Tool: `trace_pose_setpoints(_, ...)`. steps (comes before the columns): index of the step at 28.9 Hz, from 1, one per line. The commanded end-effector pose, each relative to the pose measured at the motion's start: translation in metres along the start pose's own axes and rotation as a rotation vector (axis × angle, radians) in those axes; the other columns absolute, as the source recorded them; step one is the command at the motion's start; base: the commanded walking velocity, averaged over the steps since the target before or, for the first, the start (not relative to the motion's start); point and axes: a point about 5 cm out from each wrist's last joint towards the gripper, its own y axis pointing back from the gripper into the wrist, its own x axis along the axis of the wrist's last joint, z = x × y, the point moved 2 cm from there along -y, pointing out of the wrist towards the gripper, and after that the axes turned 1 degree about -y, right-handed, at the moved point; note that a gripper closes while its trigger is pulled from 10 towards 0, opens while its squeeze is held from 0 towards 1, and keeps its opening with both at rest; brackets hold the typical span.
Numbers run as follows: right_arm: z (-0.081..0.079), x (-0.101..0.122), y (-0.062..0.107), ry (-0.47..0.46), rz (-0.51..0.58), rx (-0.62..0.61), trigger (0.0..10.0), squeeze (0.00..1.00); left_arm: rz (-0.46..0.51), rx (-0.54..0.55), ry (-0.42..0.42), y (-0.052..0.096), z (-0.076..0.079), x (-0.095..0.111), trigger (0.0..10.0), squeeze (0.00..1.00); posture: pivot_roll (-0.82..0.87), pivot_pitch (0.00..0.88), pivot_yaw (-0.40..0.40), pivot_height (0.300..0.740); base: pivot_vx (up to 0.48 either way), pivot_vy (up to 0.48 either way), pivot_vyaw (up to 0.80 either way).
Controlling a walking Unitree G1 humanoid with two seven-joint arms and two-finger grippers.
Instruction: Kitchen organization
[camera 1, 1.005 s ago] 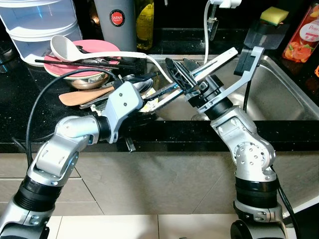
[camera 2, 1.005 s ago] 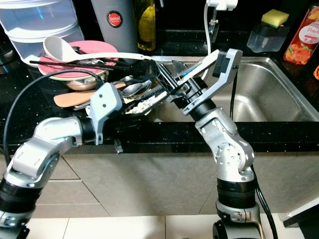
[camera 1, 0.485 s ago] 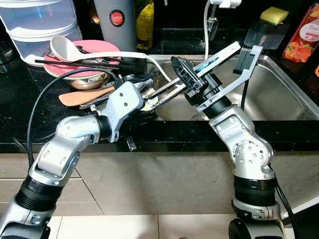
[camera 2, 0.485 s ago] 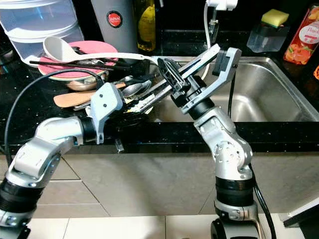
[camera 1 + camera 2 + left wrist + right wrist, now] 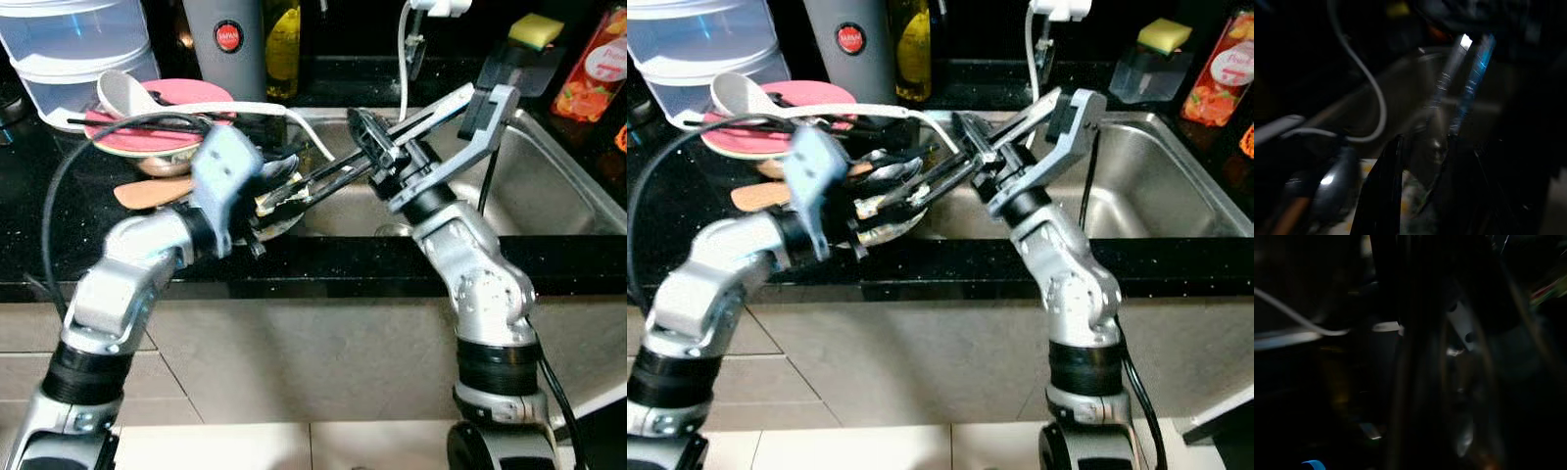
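1. The utensil pile (image 5: 250,181) lies on the black counter (image 5: 39,211) just left of the sink, a tangle of spoons and a wooden spatula (image 5: 147,193) beside a small patterned dish.
2. The steel sink (image 5: 549,191) takes up the right half of the counter, with a white hose (image 5: 404,59) hanging over its back edge.
3. A clear stacked container (image 5: 73,49) stands at the back left corner, with a grey canister (image 5: 227,39) and a yellow bottle (image 5: 282,44) beside it.
4. A pink plate (image 5: 147,122) sits on a metal bowl behind the pile, and a white ladle (image 5: 127,93) and dark chopsticks rest across it.
5. At the back right stand a sponge holder (image 5: 534,44) and a red bottle (image 5: 588,69).
6. The left gripper (image 5: 884,211) is down at the pile, its arm blurred. Its fingers (image 5: 1382,191) sit a narrow way apart around a shiny utensil, but I cannot tell whether they actually grip it.
7. The right gripper (image 5: 313,184) reaches from over the sink corner toward the same pile, long fingers close together along a thin utensil. The right wrist view is too dark to tell whether they are clamped.
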Motion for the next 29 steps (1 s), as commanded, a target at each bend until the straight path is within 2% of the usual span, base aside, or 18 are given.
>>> trace_pose_setpoints(1, 0.014, 0.008, -0.004, 0.003, 0.044, -0.091, 10.0, 0.00, 0.051, -0.008, 0.039, 0.002, 0.004, 0.006, 10.0, 0.00, 0.07, 0.014, -0.004, 0.740, 0.000, 0.000, 0.00)
trace_pose_setpoints(2, 0.028, 0.013, -0.007, -0.004, 0.068, -0.169, 10.0, 0.00, 0.080, -0.006, 0.058, 0.004, 0.005, 0.010, 10.0, 0.00, 0.07, 0.017, -0.010, 0.740, 0.000, 0.000, 0.00)
trace_pose_setpoints(8, 0.047, 0.020, -0.015, 0.029, 0.083, -0.257, 10.0, 0.00, 0.075, 0.048, 0.051, 0.007, 0.002, 0.010, 10.0, 0.00, 0.09, 0.032, -0.020, 0.740, 0.000, 0.000, 0.00)
trace_pose_setpoints(10, 0.049, 0.020, -0.018, 0.057, 0.076, -0.270, 10.0, 0.00, 0.061, 0.074, 0.047, 0.007, -0.001, 0.009, 10.0, 0.00, 0.10, 0.045, -0.025, 0.740, 0.000, 0.000, 0.00)
trace_pose_setpoints(11, 0.054, 0.019, -0.021, 0.110, 0.047, -0.297, 10.0, 0.00, 0.033, 0.118, 0.024, 0.008, -0.007, 0.008, 10.0, 0.00, 0.10, 0.051, -0.026, 0.740, 0.000, 0.000, 0.00)
trace_pose_setpoints(12, 0.054, 0.019, -0.021, 0.110, 0.047, -0.297, 10.0, 0.00, 0.033, 0.118, 0.024, 0.008, -0.007, 0.008, 10.0, 0.00, 0.10, 0.051, -0.026, 0.740, 0.000, 0.000, 0.00)
trace_pose_setpoints(14, 0.064, 0.013, -0.026, 0.291, -0.041, -0.342, 10.0, 0.00, -0.053, 0.221, 0.008, 0.011, -0.023, 0.000, 10.0, 0.00, 0.13, 0.072, -0.035, 0.740, 0.000, 0.000, 0.00)
trace_pose_setpoints(15, 0.067, 0.010, -0.028, 0.381, -0.082, -0.354, 10.0, 0.00, -0.069, 0.243, 0.018, 0.011, -0.028, -0.001, 10.0, 0.00, 0.13, 0.077, -0.037, 0.740, 0.000, 0.000, 0.00)
trace_pose_setpoints(16, 0.067, 0.010, -0.028, 0.381, -0.082, -0.354, 10.0, 0.00, -0.069, 0.243, 0.018, 0.011, -0.028, -0.001, 10.0, 0.00, 0.13, 0.077, -0.037, 0.740, 0.000, 0.000, 0.00)
trace_pose_setpoints(17, 0.072, 0.004, -0.031, 0.497, -0.132, -0.360, 10.0, 0.00, -0.097, 0.247, 0.060, 0.011, -0.030, -0.002, 10.0, 0.00, 0.14, 0.086, -0.039, 0.740, 0.000, 0.000, 0.00)
trace_pose_setpoints(19, 0.075, 0.001, -0.031, 0.526, -0.157, -0.370, 10.0, 0.00, -0.102, 0.233, 0.088, 0.010, -0.028, -0.002, 10.0, 0.00, 0.15, 0.091, -0.039, 0.740, 0.000, 0.000, 0.00)
trace_pose_setpoints(20, 0.078, -0.003, -0.033, 0.561, -0.179, -0.377, 10.0, 0.00, -0.105, 0.194, 0.167, 0.005, -0.021, -0.003, 10.0, 0.00, 0.15, 0.095, -0.039, 0.740, 0.000, 0.000, 0.00)
trace_pose_setpoints(24, 0.079, -0.004, -0.034, 0.568, -0.184, -0.377, 10.0, 0.00, -0.106, 0.181, 0.192, 0.003, -0.018, -0.003, 10.0, 0.00, 0.15, 0.095, -0.039, 0.740, 0.000, 0.000, 0.00)
trace_pose_setpoints(25, 0.081, -0.007, -0.035, 0.582, -0.202, -0.388, 10.0, 0.00, -0.106, 0.140, 0.233, -0.001, -0.010, -0.003, 10.0, 0.00, 0.16, 0.100, -0.035, 0.740, 0.000, 0.000, 0.00)
trace_pose_setpoints(26, 0.081, -0.007, -0.035, 0.582, -0.202, -0.388, 10.0, 0.00, -0.106, 0.140, 0.233, -0.001, -0.010, -0.003, 10.0, 0.00, 0.16, 0.100, -0.035, 0.740, 0.000, 0.000, 0.00)
trace_pose_setpoints(29, 0.091, -0.020, -0.033, 0.618, -0.290, -0.419, 10.0, 0.00, -0.130, 0.044, 0.256, -0.012, 0.004, -0.007, 10.0, 0.00, 0.15, 0.105, -0.018, 0.740, 0.000, 0.000, 0.00)
